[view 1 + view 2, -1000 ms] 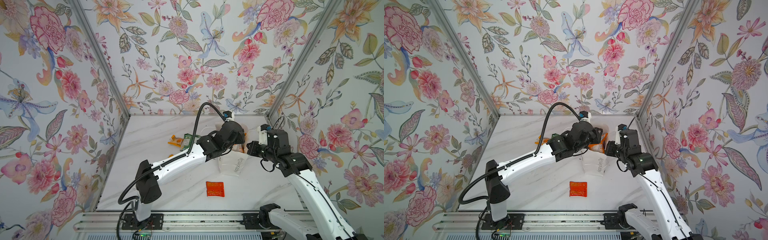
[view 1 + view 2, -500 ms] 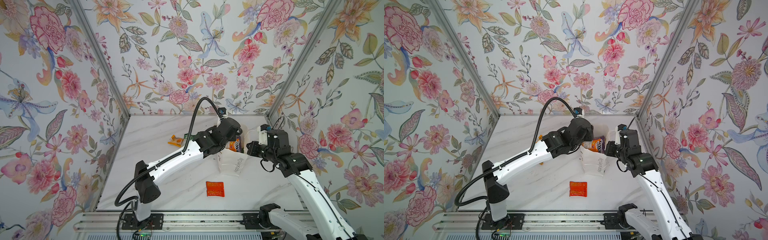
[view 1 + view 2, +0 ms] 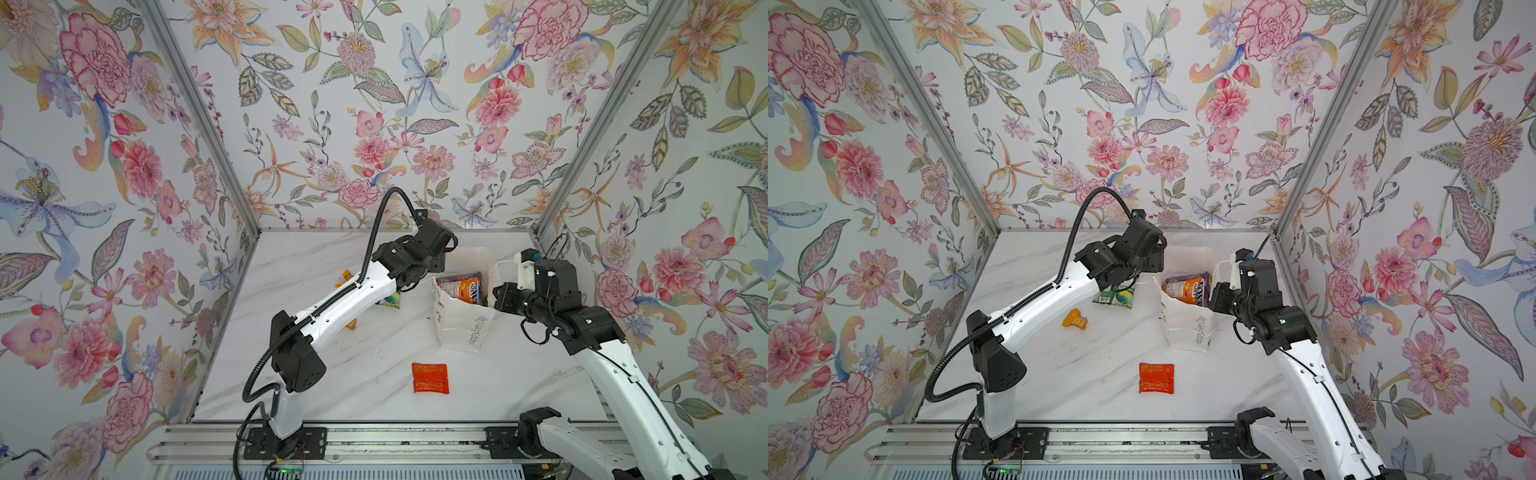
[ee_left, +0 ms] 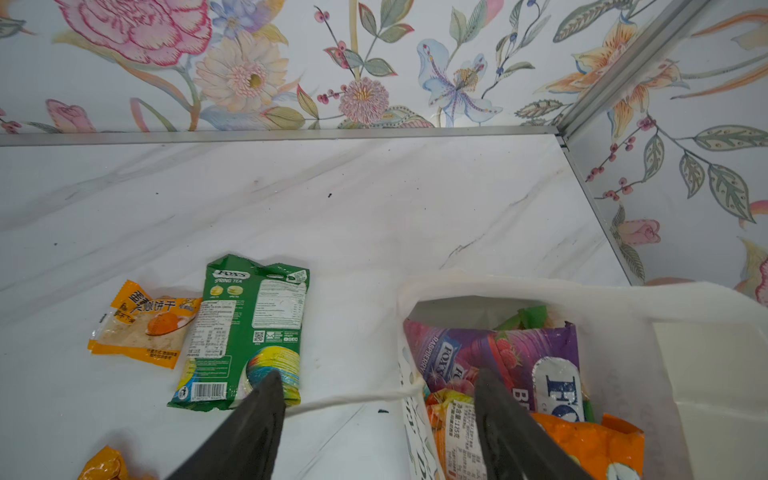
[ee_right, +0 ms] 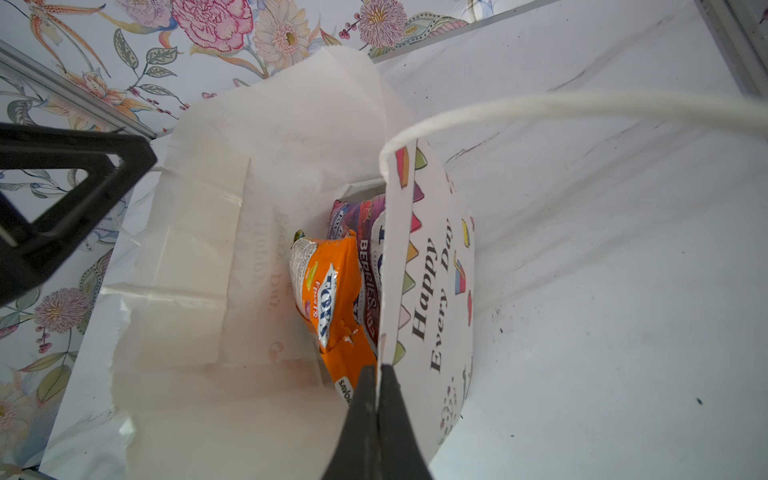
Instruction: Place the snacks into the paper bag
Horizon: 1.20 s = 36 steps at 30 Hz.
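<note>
The white paper bag [image 3: 461, 332] [image 3: 1187, 332] stands upright at the right. An orange FOX'S packet [image 5: 332, 291] [image 4: 590, 444] and a purple FOX'S packet [image 4: 490, 349] sit inside it. My right gripper [image 5: 377, 374] is shut on the bag's front wall at the rim. Just left of the bag's mouth my left gripper [image 4: 378, 374] hangs open and empty. A green FOX'S packet [image 4: 245, 328] [image 3: 1115, 297] and an orange sachet [image 4: 143, 328] lie on the table beneath the left arm. A red-orange packet [image 3: 430, 378] [image 3: 1156, 378] lies in front of the bag.
Another small orange sachet [image 3: 1075, 320] lies left of the green packet. The bag's cord handle [image 5: 540, 106] arcs over the table near my right wrist. Floral walls close in the marble table [image 3: 332, 382] at the back and both sides.
My left gripper has opened, let the orange FOX'S packet fall into the bag, and drawn back to the left of the bag's mouth. The right arm has held still.
</note>
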Tool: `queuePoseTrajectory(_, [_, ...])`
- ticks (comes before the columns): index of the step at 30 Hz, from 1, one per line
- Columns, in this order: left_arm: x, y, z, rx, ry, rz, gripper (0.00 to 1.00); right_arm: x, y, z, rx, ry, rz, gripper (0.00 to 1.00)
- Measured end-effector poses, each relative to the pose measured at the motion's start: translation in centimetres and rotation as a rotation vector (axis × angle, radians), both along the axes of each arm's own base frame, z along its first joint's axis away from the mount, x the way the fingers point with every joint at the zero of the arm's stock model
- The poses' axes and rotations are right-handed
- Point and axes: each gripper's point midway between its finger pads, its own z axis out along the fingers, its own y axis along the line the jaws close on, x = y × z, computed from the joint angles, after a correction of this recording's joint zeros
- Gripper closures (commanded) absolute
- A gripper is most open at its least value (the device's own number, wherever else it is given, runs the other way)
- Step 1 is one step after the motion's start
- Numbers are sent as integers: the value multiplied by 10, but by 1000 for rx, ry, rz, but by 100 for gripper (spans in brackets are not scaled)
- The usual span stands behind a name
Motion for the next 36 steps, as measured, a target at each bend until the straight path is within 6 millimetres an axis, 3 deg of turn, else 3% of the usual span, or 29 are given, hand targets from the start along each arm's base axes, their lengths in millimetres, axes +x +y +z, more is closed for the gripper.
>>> queuePoseTrajectory(2, [-2, -7, -10, -3, 29, -28, 30, 0, 0, 0, 0, 0, 0, 100])
queuePoseTrajectory(7, [-3, -14, -23, 4, 61, -55, 51, 0, 0, 0, 0, 1, 0, 100])
queuePoseTrajectory(15, [-5, -27, -24, -26, 82, -100, 98, 3, 1, -2, -1, 5, 1, 100])
queuePoseTrajectory(20, [-17, -42, -11, -56, 62, -126, 100, 13, -1, 6, -34, 5, -1, 100])
queuePoseTrajectory(25, [-45, -62, 20, -89, -24, -158, 100, 25, -4, 23, -43, -16, -17, 100])
queuePoseTrajectory(30, [-56, -38, 50, -118, -109, -100, 100, 30, 8, 41, -14, -76, 6, 100])
queuePoseTrajectory(33, [-52, -20, 44, -119, -115, -53, 100, 30, 20, 34, 0, -68, 34, 100])
queuePoseTrajectory(36, [-41, -6, 23, -97, -93, -13, 100, 31, 34, 6, -9, -11, 68, 100])
